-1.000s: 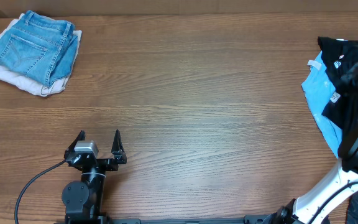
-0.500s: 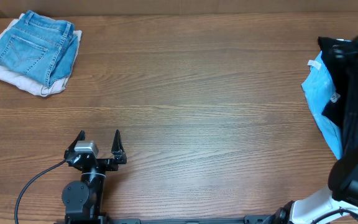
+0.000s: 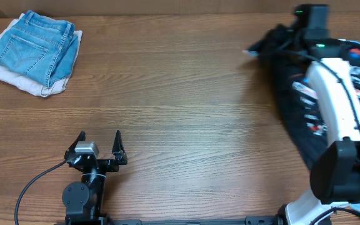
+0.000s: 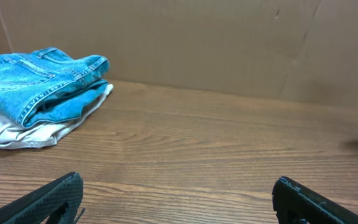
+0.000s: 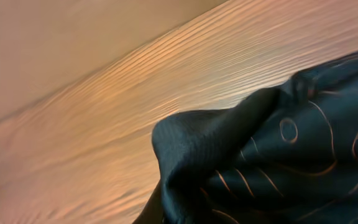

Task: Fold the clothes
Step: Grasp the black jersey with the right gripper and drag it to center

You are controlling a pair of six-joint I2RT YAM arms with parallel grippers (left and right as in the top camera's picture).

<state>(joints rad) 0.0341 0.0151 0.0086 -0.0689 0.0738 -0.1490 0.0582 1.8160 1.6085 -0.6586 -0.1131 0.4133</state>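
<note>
- Left pincer (image 3: 100, 134) is held well above the front edge of the table (image 3: 199, 94), released. Its two black fingers (image 4: 48, 199) are spread wide with bare wood between them.
- The table is brown wood with the grain running side to side.
- The right arm (image 3: 333, 87), white with black joints, reaches from the front right corner up toward the far right part of the table.
- The jersey (image 3: 292, 103) hangs from the right pincer over the right side of the table, under and around that arm. It forms a long dark drape running from mid-depth to the far edge.
- The overhead view shows it as black, with white and red print patches and a blue spot near the right border.
- Up close, the cloth (image 5: 278, 168) is black with thin orange curving lines. A bunched fold stands above the wood, which is blurred.
- The right pincer (image 3: 289, 37) is at the far end of the drape, holding up the dark cloth. Its fingers are hidden, but it is clenched.
- In the far left corner the jeans (image 3: 36, 44) lie folded on top of a white cloth (image 3: 5, 78).
- Behind the table stands a plain cardboard wall (image 4: 197, 37).
</note>
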